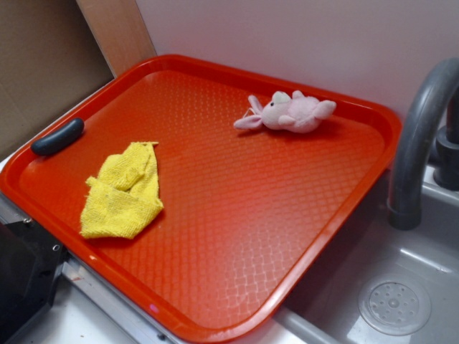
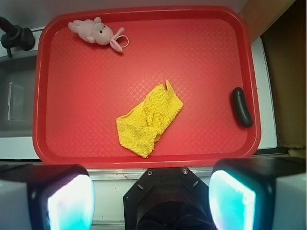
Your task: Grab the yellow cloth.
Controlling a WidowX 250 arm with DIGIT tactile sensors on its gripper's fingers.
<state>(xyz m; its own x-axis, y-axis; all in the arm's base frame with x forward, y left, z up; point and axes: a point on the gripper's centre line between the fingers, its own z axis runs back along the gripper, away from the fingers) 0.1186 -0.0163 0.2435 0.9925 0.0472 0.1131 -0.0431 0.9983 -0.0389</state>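
Observation:
The yellow cloth (image 1: 124, 192) lies crumpled on the red tray (image 1: 287, 236), near its front left edge. In the wrist view the cloth (image 2: 147, 120) sits low in the middle of the tray (image 2: 72, 120). My gripper (image 2: 152, 201) is high above the scene, back from the tray's near edge, with its two fingers (image 2: 67, 201) wide apart and nothing between them. The gripper does not show in the exterior view.
A pink plush toy (image 1: 290, 112) lies at the tray's far edge; it shows top left in the wrist view (image 2: 96, 32). A dark oblong object (image 1: 57, 137) rests on the tray's left rim. A grey faucet (image 1: 419, 129) and sink (image 1: 394, 304) stand to the right.

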